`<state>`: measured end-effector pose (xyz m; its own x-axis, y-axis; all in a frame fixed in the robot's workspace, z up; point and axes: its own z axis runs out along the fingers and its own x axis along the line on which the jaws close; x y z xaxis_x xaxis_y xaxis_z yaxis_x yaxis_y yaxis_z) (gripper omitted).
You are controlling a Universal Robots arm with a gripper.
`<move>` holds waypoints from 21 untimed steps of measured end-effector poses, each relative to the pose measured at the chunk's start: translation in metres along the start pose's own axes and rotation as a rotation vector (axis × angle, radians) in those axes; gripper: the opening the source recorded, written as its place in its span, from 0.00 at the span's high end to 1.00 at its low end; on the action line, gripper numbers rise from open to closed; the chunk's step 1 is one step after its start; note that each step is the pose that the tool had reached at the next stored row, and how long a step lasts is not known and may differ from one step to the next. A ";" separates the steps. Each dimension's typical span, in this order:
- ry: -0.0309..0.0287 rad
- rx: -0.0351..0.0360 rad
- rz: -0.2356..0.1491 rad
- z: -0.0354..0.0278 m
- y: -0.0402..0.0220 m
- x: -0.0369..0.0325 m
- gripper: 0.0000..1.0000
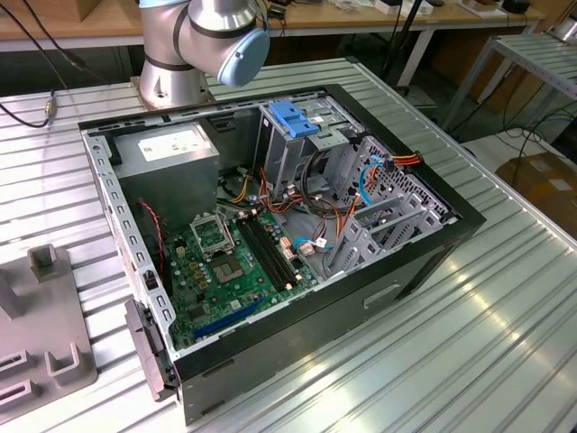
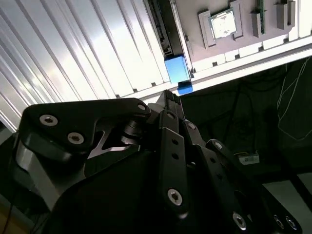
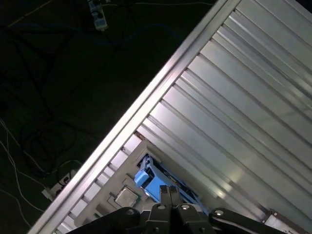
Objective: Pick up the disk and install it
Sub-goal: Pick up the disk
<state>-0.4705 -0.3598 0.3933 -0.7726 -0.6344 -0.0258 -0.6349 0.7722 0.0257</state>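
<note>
Disk, dark slab edged in bright blue, lies beyond gripper.

- We see an open computer case on the ribbed metal desk, its green motherboard exposed.
- A grey power supply sits inside it.
- At the exterior view's left we find a grey fixture.
- The second wrist view shows us a processor chip.

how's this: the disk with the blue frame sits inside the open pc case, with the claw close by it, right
Not quite: the disk is not inside the pc case. The first wrist view shows it in a grey fixture at the edge of the slatted table, with the claw close by it.
</note>
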 end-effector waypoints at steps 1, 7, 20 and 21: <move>0.0005 -0.0004 -0.019 0.0000 0.0000 0.0000 0.90; 0.0032 -0.0032 -0.125 0.0001 0.0000 0.0000 0.90; 0.0097 -0.0097 -0.378 0.0000 0.0000 0.0000 0.90; 0.0102 -0.0102 -0.396 0.0000 0.0000 0.0000 0.90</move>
<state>-0.4705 -0.3598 0.3933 -0.4682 -0.8833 -0.0258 -0.8836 0.4676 0.0257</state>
